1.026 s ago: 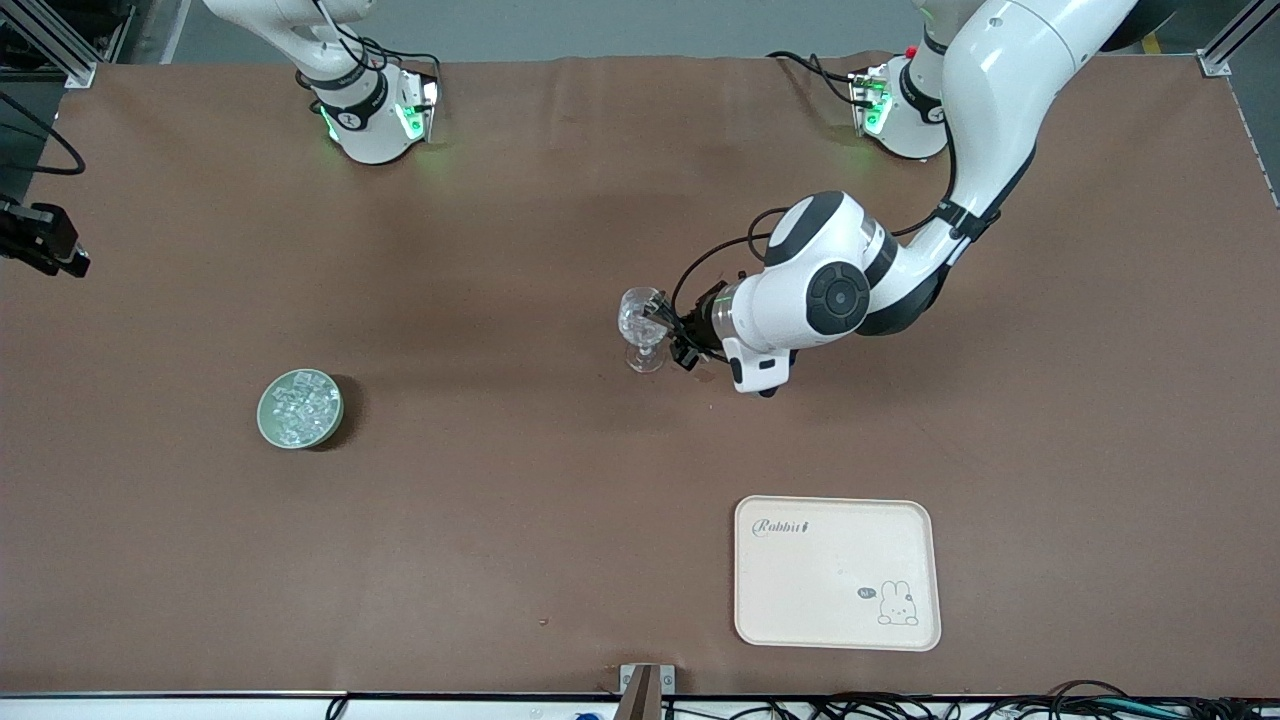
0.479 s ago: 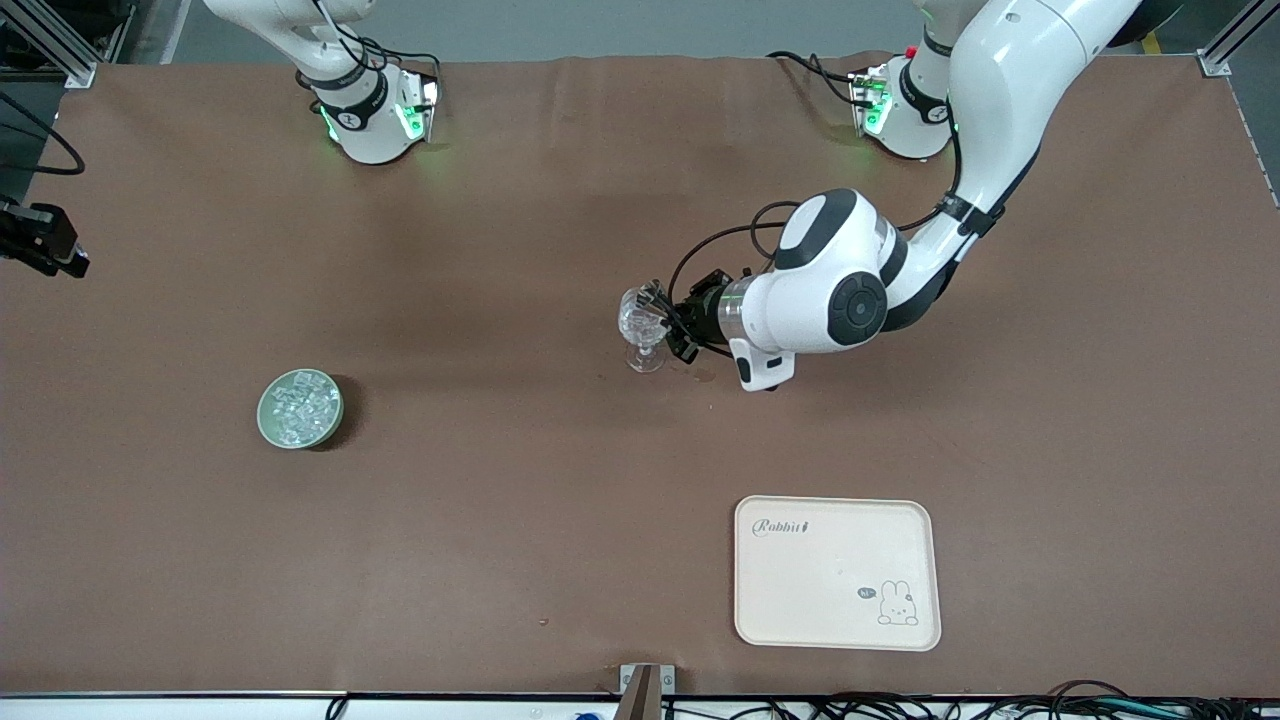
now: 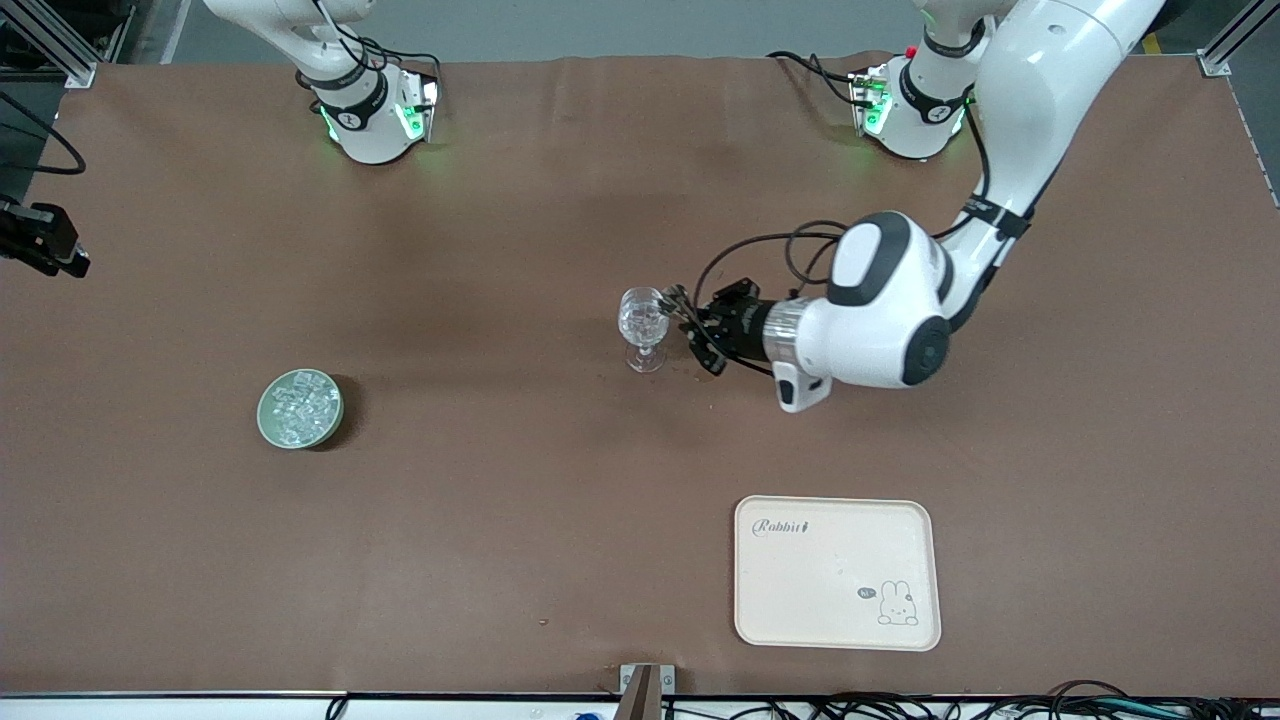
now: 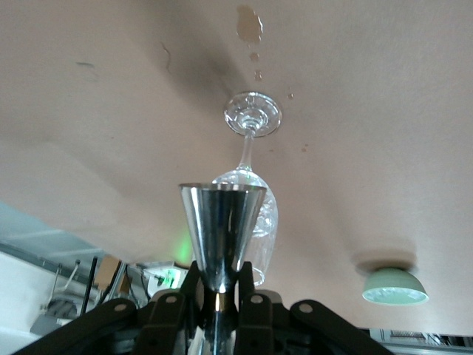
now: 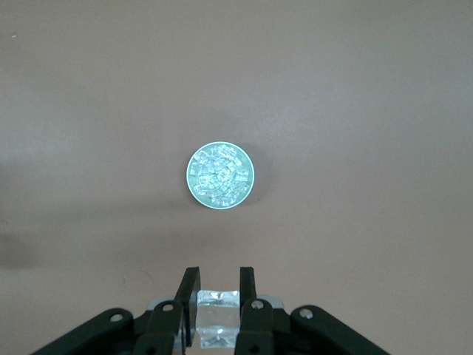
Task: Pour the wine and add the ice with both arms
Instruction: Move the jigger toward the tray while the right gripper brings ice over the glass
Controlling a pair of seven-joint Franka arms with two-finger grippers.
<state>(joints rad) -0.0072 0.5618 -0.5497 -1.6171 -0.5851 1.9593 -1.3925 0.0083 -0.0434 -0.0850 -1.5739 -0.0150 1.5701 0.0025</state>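
Backing off toward its own end of the surface, the left gripper [image 3: 692,325] now sits just beside the stemmed glass [image 3: 643,325] at mid-surface, fingers pinching a steel jigger [image 4: 221,229]. The right gripper [image 5: 216,296], high over the green bowl [image 3: 299,408] of ice [image 3: 298,405], pinches one ice cube [image 5: 216,318].
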